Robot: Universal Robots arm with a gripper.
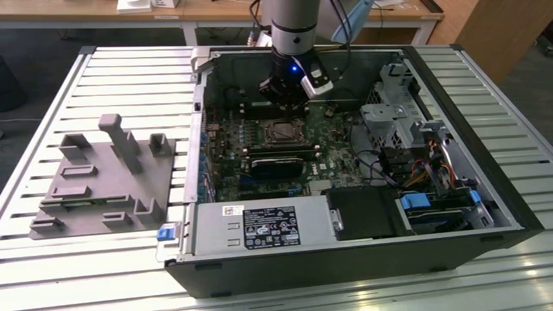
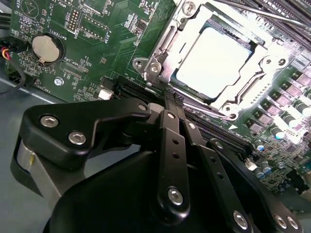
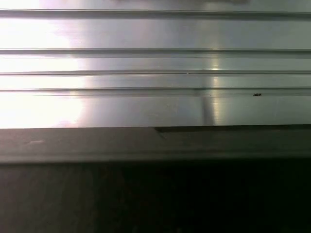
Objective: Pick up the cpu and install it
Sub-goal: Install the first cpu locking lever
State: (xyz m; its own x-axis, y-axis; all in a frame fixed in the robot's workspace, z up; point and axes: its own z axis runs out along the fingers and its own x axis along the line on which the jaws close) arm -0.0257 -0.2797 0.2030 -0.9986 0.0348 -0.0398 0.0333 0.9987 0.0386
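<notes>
Black metal makes the near wall of the open computer case (image 1: 346, 262) in the exterior view, and just behind this wall lies the grey power supply (image 1: 259, 228) with a blue clip (image 1: 166, 233) at its corner. On the exterior view's left, on the ribbed aluminium table (image 1: 129, 71), a grey plastic tray (image 1: 108, 178) with upright posts stands just beside the case. Further in, the green board (image 1: 276, 152) covers the floor of the case, with a long black card (image 1: 278, 165) across it. Behind this card is the socket (image 1: 283, 131) with its metal frame.

The cpu (image 2: 211, 60) sits inside this socket; in the second wrist view its pale silvery top lies flat between the sides of the frame (image 2: 165, 46), and the frame lies over its edges. Near it on the board there is a round coin battery (image 2: 47, 48).

The gripper (image 1: 285, 97) hangs over the board just behind the socket in the exterior view, under the grey arm (image 1: 289, 26). In the second wrist view its two black fingers (image 2: 170, 141) are pressed together with no gap between them, and they hold nothing. Their tips (image 2: 172, 102) are near the edge of the socket frame, but I cannot tell if they touch it.

At the far end a wooden desk (image 1: 216, 11) stands behind the table. The first wrist view shows the ribbed aluminium surface (image 3: 155, 63) and a dark edge (image 3: 155, 145) in front of it.
</notes>
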